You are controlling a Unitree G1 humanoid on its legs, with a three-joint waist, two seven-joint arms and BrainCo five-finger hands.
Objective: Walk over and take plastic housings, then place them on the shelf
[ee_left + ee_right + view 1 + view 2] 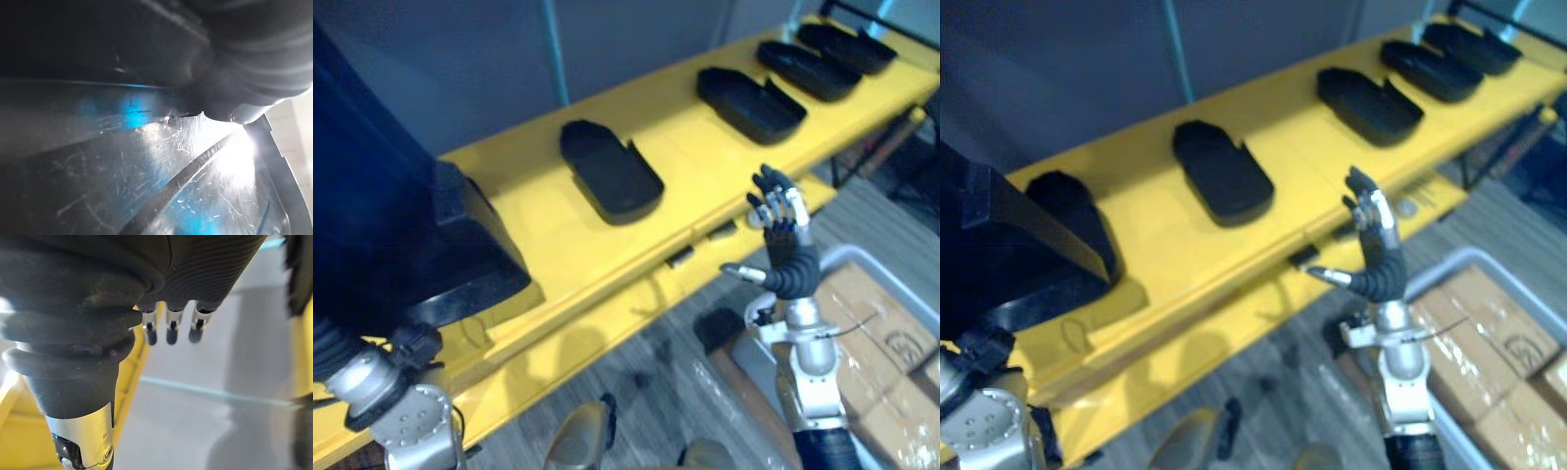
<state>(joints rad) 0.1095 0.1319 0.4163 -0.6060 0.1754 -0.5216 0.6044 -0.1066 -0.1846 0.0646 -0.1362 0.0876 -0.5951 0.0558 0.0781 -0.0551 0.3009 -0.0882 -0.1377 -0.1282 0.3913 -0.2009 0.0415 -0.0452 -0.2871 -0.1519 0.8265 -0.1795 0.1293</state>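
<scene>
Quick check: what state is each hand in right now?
Left hand: holding the large black housing; how its fingers are set cannot be told, hidden by the housing.
Right hand: open, raised beside the yellow shelf, holding nothing.

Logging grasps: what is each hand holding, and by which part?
The right hand holds nothing, fingers straight. The left hand holds the large black housing; where it grips cannot be told.

The left hand (264, 54) shows as a dark ribbed cover in the upper right of the frame; close against it a dark, glossy plastic housing (98, 186) spreads over the rest, its surface finely scratched; a thin dark ridge (181, 181) runs diagonally from lower centre towards a bright glare at the right; a pale strip lies along the far right edge.
</scene>
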